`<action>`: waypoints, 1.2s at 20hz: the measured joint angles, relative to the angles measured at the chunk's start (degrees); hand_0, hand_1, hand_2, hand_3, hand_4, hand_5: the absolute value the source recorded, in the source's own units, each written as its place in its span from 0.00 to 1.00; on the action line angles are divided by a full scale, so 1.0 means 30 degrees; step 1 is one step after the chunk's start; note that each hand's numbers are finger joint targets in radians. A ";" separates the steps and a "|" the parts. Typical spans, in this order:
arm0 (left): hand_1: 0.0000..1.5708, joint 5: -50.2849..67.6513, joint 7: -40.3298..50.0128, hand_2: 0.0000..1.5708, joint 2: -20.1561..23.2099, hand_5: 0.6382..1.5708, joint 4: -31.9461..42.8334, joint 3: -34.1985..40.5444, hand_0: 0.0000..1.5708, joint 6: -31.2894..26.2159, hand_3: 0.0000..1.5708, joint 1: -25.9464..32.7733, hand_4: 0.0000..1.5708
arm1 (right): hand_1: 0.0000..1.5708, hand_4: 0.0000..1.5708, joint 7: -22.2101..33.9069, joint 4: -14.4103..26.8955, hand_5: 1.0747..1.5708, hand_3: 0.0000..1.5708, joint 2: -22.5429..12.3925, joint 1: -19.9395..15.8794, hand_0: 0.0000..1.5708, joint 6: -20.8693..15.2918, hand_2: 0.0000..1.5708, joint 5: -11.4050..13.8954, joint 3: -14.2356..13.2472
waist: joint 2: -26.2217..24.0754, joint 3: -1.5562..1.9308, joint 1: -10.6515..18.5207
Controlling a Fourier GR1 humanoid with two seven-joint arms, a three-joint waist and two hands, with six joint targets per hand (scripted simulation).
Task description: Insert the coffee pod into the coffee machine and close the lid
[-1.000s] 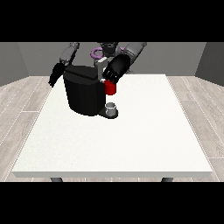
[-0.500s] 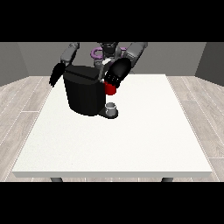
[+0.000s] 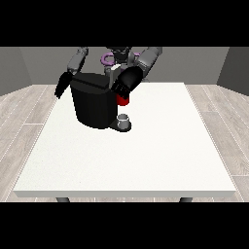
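**Up at the coffee machine: one hand at its top corner, one hand off to its side**

Up at the far end of the white bench (image 3: 146,160) stands the black coffee machine (image 3: 91,104), a dark block with a flat lid on top. At its foot, on the side toward the view's right, a small grey cup (image 3: 124,120) sits on the machine's base plate.

Over the machine's upper corner at the view's right is the hand at the view's right (image 3: 125,83). It reads as a dark bunched mass, and whether its fingers are spread, narrowed or holding something cannot be told. Directly beneath that hand, touching its lower edge, a red thing at the machine (image 3: 123,99) shows above the grey cup.

On the other side of the machine, the hand at the view's left (image 3: 62,85) hangs beside the machine's upper edge, just off the bench's far corner. Its fingers point downward and look fairly straight, with nothing between them.

No coffee pod can be plainly made out.
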 measured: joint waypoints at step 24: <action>0.00 -0.1552 -0.1710 0.27 0.1133 1.00 -0.0283 -0.0580 0.00 0.1220 0.21 -0.0462 0.00 | 0.00 0.07 0.0387 -0.0041 1.00 0.00 -0.0488 -0.0482 0.00 -0.0120 0.00 0.0422 -0.0139 | 0.0707 0.0065 0.0065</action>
